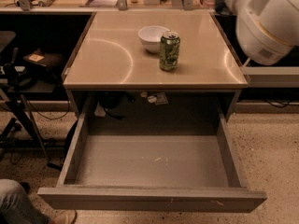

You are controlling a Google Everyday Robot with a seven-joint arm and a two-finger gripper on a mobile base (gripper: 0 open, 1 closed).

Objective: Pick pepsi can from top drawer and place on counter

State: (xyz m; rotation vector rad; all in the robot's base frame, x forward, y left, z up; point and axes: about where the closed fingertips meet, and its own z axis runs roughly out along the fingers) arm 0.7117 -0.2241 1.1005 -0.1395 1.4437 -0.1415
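Top drawer [149, 199] open; hand hidden behind arm [266, 17] top right, state unclear.

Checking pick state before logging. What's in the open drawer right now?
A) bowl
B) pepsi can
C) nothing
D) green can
C: the drawer shows only its bare, scuffed bottom. The green can and bowl stand on the counter. The gripper is out of view; only the arm shows at the upper right.
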